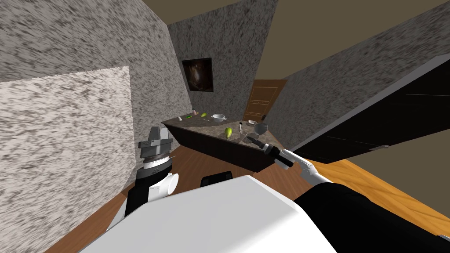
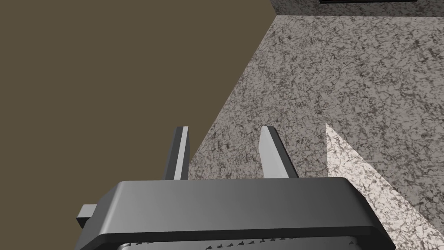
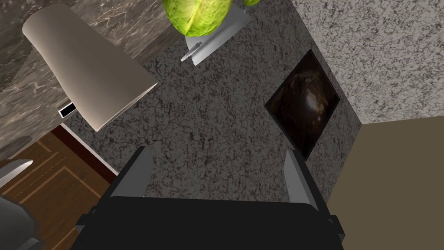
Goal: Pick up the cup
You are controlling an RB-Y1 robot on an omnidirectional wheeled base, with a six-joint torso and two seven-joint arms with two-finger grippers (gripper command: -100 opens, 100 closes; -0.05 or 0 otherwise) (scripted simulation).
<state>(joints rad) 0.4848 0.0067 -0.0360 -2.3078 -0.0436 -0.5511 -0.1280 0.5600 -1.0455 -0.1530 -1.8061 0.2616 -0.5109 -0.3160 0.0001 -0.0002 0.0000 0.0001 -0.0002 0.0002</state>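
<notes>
Right gripper [image 3: 217, 152] out over the near end of a dark-sided counter with a brown-grey marbled top [image 1: 197, 126], its two thin grey fingers [image 3: 138, 173] spread wide, nothing in the gap between them. Aimed across the counter toward a speckled grey wall [image 3: 208, 121] and a dark framed picture [image 3: 303, 102]. Just off to one side of that gap, beyond one fingertip and not touching it: a plain beige tapered cup [image 3: 86, 69], standing on the marbled top near its edge. Upright, judging by that picture and the ceiling [image 3: 399, 182]: narrow base down on the counter, wider mouth up, long axis vertical. Rim seen edge-on, inside hidden. Hand rolled well over, so the cup's long axis slanted against the line from finger to finger rather than square to it. Farther from the gripper than the cup, a green leafy cabbage-like head [image 3: 195, 15] resting on the marbled top. Elsewhere on the counter, a white bowl with small handles [image 1: 218, 117], a smaller white bowl [image 1: 252, 122] and a grey goblet-shaped thing [image 1: 261, 128] just beside the right gripper. Behind the counter's end, a brown panelled door [image 1: 263, 100]. Left gripper [image 2: 225, 128] up beside the speckled wall at the left, pointing upward, fingers apart by a narrower gap, holding nothing.
</notes>
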